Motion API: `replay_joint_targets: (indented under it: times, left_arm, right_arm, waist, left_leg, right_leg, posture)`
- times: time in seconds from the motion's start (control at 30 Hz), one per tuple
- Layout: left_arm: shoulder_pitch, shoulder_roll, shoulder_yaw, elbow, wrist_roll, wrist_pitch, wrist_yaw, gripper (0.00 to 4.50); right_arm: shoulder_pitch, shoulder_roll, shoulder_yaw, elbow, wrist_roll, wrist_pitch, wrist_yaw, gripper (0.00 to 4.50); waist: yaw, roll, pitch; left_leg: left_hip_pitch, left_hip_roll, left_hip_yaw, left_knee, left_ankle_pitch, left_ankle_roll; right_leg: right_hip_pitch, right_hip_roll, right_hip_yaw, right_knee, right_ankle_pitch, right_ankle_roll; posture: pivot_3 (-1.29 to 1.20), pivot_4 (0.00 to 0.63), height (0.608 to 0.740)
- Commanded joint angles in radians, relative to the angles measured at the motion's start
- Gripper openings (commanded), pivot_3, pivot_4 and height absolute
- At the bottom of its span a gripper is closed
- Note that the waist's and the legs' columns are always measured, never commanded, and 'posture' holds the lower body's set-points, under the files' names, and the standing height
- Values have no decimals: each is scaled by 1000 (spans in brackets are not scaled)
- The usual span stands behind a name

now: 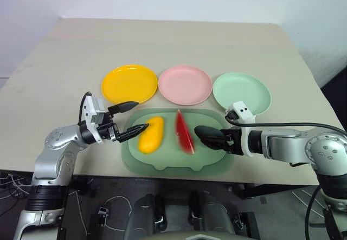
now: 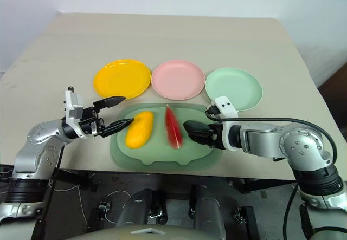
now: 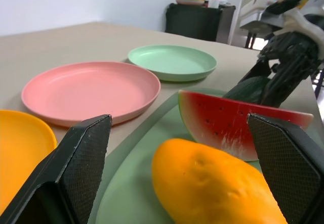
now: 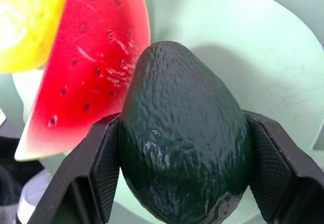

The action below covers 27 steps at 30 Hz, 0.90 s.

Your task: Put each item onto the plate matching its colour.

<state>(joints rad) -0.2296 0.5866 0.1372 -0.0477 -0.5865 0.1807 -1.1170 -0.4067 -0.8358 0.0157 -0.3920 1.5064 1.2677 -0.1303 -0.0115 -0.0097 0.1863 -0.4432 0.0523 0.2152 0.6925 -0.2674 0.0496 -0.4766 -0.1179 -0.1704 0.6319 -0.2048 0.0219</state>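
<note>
A yellow mango (image 1: 151,134) and a red watermelon wedge (image 1: 184,131) lie side by side on the large pale green tray (image 1: 179,163). My right gripper (image 4: 183,133) is shut on the dark green avocado (image 4: 185,148) just right of the wedge, low over the tray, with a pad against each side of it. My left gripper (image 1: 136,117) stands open at the mango's left end; its fingers (image 3: 83,153) are apart with nothing between them. Behind the tray the yellow plate (image 1: 129,83), the pink plate (image 1: 185,84) and the mint green plate (image 1: 241,91) stand in a row, all bare.
The tray lies at the table's near edge (image 1: 108,174). Beige tabletop (image 1: 173,39) stretches behind the plates to the far edge. The right arm (image 1: 282,145) lies along the table's front right.
</note>
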Motion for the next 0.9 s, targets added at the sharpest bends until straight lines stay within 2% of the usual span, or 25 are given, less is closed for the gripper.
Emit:
replay_joint_targets:
  times: [0.03,0.17,0.33,0.5,0.7,0.83,0.9]
  left_arm:
    - [2,5,30,-21,-1,-22,7,4500]
    - [4,8,35,-29,-4,-21,14,4500]
    - [24,10,40,-56,-7,-16,25,4500]
    - [45,28,43,-83,-21,10,13,4500]
    - [60,49,36,-94,-15,17,-3,4500]
    - [57,49,35,-92,-12,16,-1,4500]
    - [55,48,32,-89,-11,16,-3,4500]
  right_arm:
    - [-48,-44,-112,-21,-35,-57,94,3053]
    - [-120,-67,-128,67,-215,-127,164,3053]
    - [-207,-74,-17,273,-538,-260,336,3053]
    - [-284,-4,67,475,-788,-392,436,3053]
    - [-327,74,69,617,-945,-424,485,3053]
    - [-336,105,35,639,-1006,-424,490,4427]
    - [-331,107,24,621,-1036,-422,487,4487]
  waist:
    - [0,0,0]
    - [0,0,0]
    - [-2,0,0]
    - [-5,0,0]
    - [-5,1,1]
    - [-6,1,1]
    - [-6,1,1]
  left_leg:
    - [0,0,0,0,0,0]
    - [0,0,0,0,0,0]
    - [0,0,0,0,0,0]
    - [-1,0,1,0,0,0]
    - [-1,0,1,0,0,0]
    - [-1,0,1,0,0,0]
    - [-1,0,1,0,0,0]
  right_leg:
    - [0,0,0,0,0,0]
    - [0,0,0,-1,0,0]
    - [0,0,0,-1,0,0]
    - [-2,0,0,0,0,0]
    - [-3,0,0,1,1,-2]
    - [-3,-1,0,1,1,-2]
    - [-3,-1,0,1,1,-3]
  posture:
    - [0,150,696]
    - [0,150,696]
    - [0,150,696]
    - [0,150,696]
    - [0,150,696]
    - [0,150,696]
    - [0,150,696]
